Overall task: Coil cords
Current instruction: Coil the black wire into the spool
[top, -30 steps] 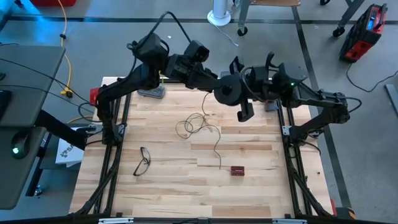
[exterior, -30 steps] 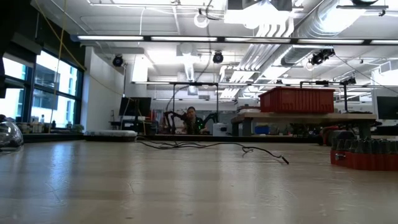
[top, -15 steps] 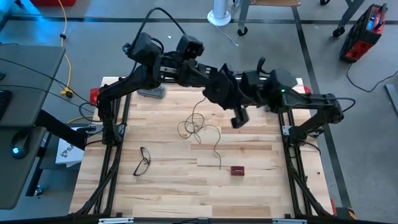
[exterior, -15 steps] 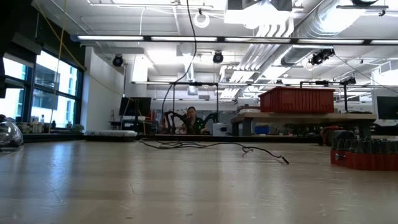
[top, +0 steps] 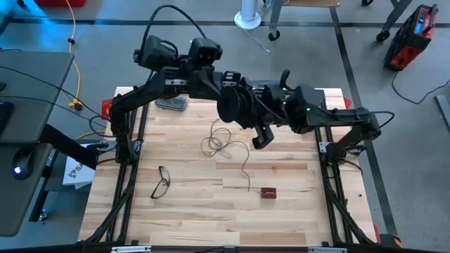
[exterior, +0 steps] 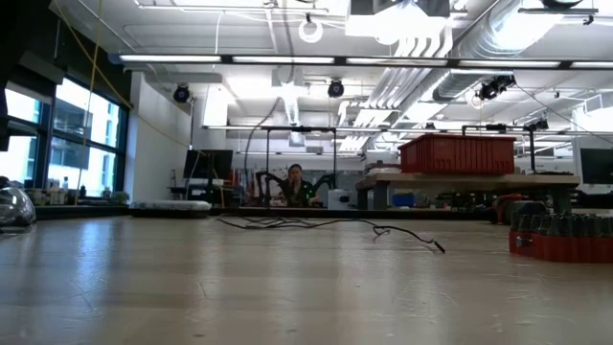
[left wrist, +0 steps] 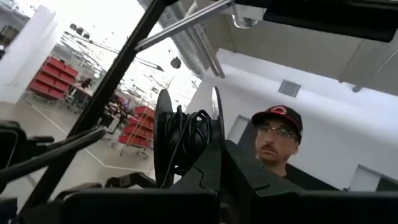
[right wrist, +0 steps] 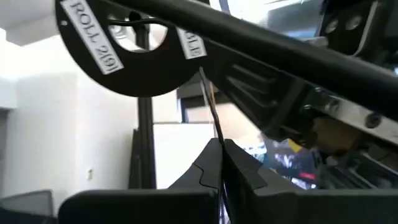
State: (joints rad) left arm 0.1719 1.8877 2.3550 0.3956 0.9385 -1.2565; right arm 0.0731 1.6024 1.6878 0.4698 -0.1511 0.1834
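Both sets of jaws are pressed together above the far half of the table (top: 281, 204). Clamped between the fingers of the left gripper (left wrist: 208, 168) stands the reel (left wrist: 186, 140), upright on its edge, with dark wire (left wrist: 186, 134) wound between its two discs. From the reel the wire (right wrist: 210, 102) runs straight down into the tip of the right gripper (right wrist: 219, 152), whose closed fingers pinch it just beside the reel's rim. Seen from above, the two grippers meet over the middle of the table's far side, the reel (top: 232, 105) between them. The rest of the wire (top: 225, 144) hangs down from there and lies in loose loops on the wood, its free end trailing toward a small red block (top: 268, 192). Black-framed eyeglasses (top: 162, 181) lie well apart, nearer the left arm's side.
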